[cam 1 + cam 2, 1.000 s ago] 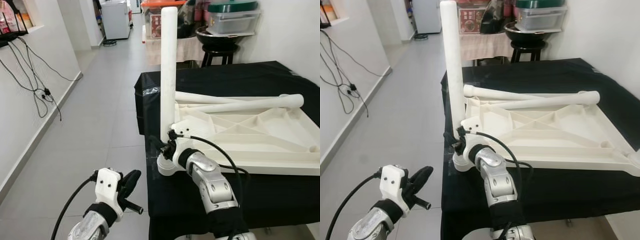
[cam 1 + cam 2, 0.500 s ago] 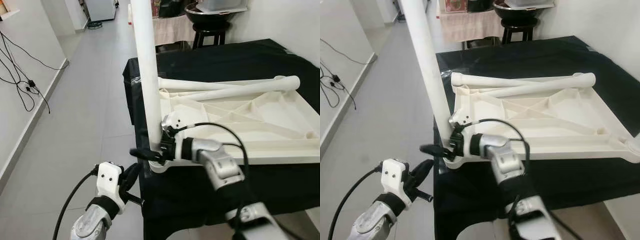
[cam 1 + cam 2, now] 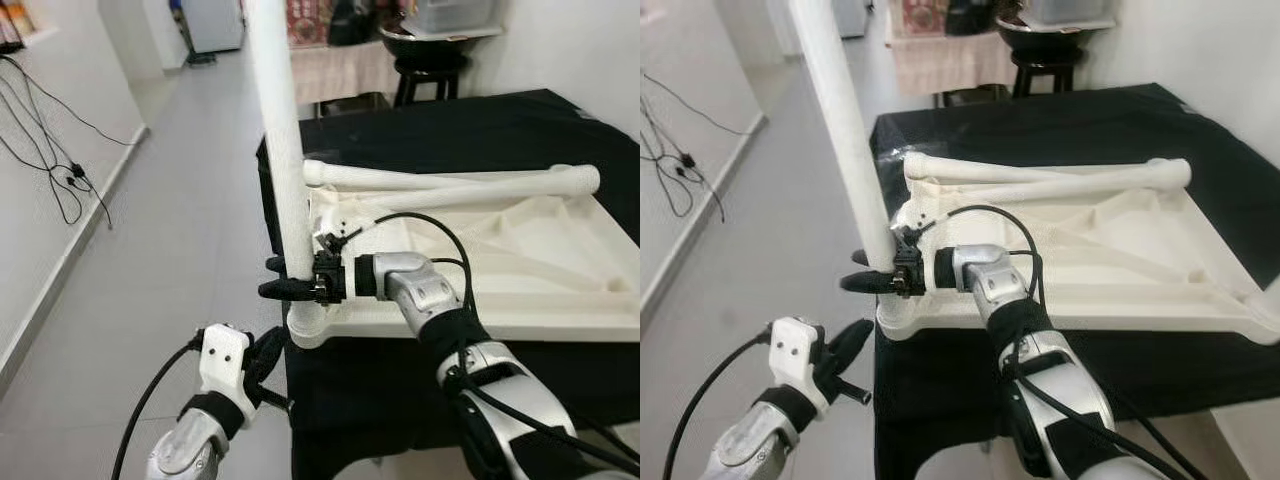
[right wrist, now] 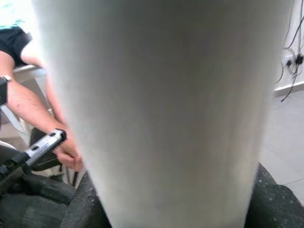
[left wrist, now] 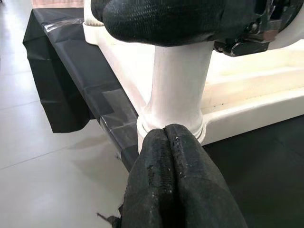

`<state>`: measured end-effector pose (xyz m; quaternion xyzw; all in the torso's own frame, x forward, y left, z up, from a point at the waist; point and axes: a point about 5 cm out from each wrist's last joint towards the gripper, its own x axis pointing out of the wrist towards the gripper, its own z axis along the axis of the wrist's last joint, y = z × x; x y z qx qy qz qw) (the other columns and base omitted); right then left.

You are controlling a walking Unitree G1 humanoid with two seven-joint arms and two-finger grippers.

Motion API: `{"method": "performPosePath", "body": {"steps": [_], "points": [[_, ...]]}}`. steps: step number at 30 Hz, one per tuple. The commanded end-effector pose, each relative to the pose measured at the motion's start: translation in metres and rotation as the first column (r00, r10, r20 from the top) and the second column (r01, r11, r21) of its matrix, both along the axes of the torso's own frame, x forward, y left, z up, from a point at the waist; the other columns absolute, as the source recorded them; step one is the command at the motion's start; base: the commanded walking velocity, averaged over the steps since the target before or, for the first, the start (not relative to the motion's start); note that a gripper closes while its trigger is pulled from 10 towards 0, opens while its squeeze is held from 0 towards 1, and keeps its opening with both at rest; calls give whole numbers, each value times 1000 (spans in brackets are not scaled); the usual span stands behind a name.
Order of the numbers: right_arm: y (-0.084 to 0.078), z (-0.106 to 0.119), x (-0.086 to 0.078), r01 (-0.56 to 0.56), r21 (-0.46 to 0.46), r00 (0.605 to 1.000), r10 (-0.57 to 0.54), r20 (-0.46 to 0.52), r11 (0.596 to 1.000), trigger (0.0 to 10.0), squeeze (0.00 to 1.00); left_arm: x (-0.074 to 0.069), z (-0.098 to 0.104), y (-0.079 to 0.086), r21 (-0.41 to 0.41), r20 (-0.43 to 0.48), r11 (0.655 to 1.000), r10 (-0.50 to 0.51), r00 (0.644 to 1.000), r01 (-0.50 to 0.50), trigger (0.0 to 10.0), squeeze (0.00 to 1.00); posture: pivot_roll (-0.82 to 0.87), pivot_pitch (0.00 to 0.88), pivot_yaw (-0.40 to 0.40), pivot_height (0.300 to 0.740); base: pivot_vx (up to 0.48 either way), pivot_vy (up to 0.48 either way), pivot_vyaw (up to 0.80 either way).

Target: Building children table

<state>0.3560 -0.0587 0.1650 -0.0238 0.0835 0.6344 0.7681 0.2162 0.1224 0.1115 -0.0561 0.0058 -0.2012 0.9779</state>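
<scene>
Left gripper (image 3: 262, 352): nearest, low at the tabletop's left edge, jaws pressed together on nothing.
Right gripper (image 3: 290, 288): jaws clamped round the upright leg (image 3: 278, 150) just above its socket.
Table panel (image 3: 520, 260): upside-down on the black tabletop (image 3: 480, 125), leg standing at its near-left corner.
Spare legs (image 3: 450, 182): lying across the panel's far edge.
Handling: likely light, stiff, smooth plastic; grip the leg low.
</scene>
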Motion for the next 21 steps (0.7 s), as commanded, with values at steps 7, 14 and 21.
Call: {"method": "performPosePath", "body": {"steps": [7,14,21], "points": [[-20,-34,-5,309,-98,951,-310,11,946,0,0,-3,-2,2,20,-4,1000,6,1000,-6,10000,0,44,30,27,740,0,0,0],[-18,-51,-49,768,-92,627,-774,-93,633,0,0,-4,-4,7,18,-16,1000,-6,1000,7,10000,0,19,40,46,740,0,0,0],[-29,-40,-15,771,-90,632,-775,-17,631,3098,0,-6,-4,8,21,-20,1000,4,1000,-4,10000,0,46,30,39,740,0,0,0]]}}
